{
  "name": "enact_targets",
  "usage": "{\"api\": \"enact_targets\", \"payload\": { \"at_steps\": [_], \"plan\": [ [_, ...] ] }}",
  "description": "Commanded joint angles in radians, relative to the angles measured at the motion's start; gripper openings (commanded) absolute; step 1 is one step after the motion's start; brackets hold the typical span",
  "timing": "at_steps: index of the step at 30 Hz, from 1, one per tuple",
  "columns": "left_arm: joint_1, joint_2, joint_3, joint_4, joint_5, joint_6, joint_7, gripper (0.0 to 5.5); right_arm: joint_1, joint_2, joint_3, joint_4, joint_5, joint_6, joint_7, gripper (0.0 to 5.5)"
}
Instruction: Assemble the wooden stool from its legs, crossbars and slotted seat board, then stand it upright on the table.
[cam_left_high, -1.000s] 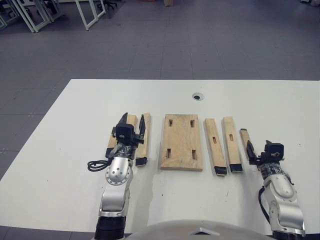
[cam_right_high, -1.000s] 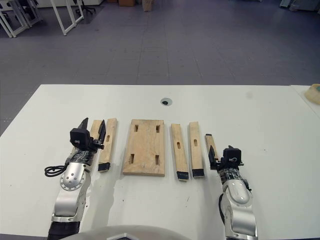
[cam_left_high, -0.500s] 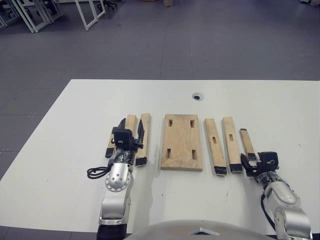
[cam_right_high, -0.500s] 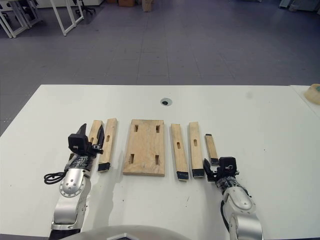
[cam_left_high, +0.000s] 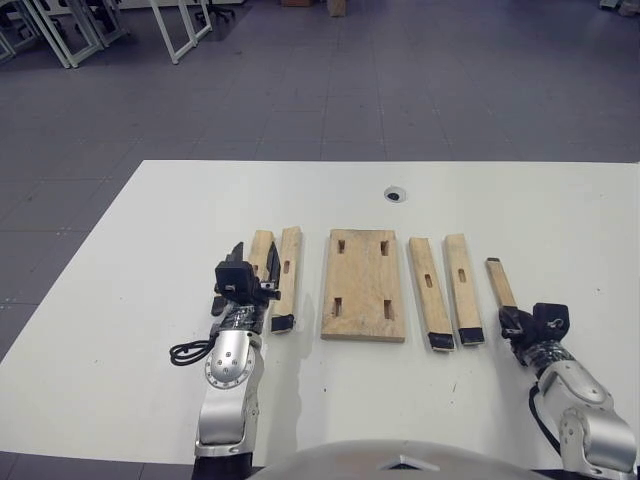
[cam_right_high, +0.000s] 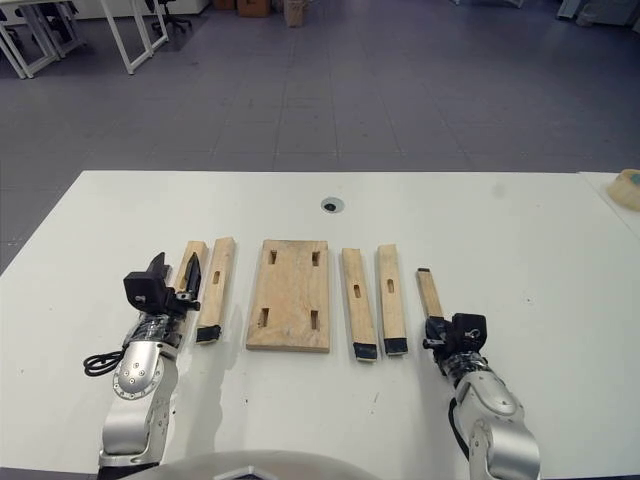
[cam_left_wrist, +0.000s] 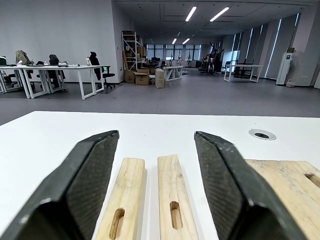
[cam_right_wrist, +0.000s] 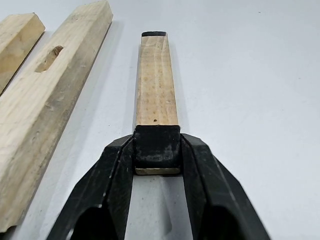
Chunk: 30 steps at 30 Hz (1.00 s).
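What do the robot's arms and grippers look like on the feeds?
Left arm and right arm are rounded silver-grey metal shells. Left gripper and right gripper each have two black, tapered, wedge-shaped fingers on a black boxy wrist block. A black cable loops beside the left wrist.

We take this for a large open-plan office or lab hall. The broad white work table (cam_left_high: 120, 260) has a round cable port (cam_left_high: 396, 193) of the kind office desks carry, and around it runs a grey tiled floor (cam_left_high: 420, 90). Beyond, we see rows of white-framed desks (cam_left_wrist: 60, 66), black swivel chairs (cam_left_wrist: 94, 59), stacked brown cardboard boxes (cam_left_wrist: 142, 78), a tall metal shelf rack (cam_left_wrist: 131, 47), long ceiling strip lights (cam_left_wrist: 191, 13) and high windows (cam_left_wrist: 274, 47).
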Motion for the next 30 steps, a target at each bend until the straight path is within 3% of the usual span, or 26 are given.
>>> {"api": "enact_targets", "payload": {
  "at_steps": [1, 8, 13, 16, 30],
  "plan": [
    [-0.087, 0.005, 0.019, -0.017, -0.086, 0.079, -0.035, 2.77, -0.082, -0.015, 0.008, 0.047, -0.023, -0.056, -0.009, 1.31],
    [-0.387, 0.010, 0.125, -0.099, -0.563, 0.472, -0.064, 2.77, -0.259, -0.111, 0.056, 0.074, -0.087, -0.190, 0.045, 1.31],
    [-0.510, -0.011, 0.227, -0.047, -0.924, 0.693, 0.010, 3.54, -0.393, -0.179, 0.144, 0.051, -0.091, -0.263, 0.174, 1.31],
    [-0.536, 0.009, 0.247, -0.005, -1.131, 0.804, 0.011, 3.59, -0.471, -0.198, 0.197, 0.042, -0.088, -0.280, 0.239, 1.31],
    [-0.520, -0.012, 0.211, 0.059, -1.308, 0.819, 0.096, 3.59, -0.468, -0.211, 0.374, -0.084, -0.134, -0.457, 0.377, 1.31]
  ]
}}
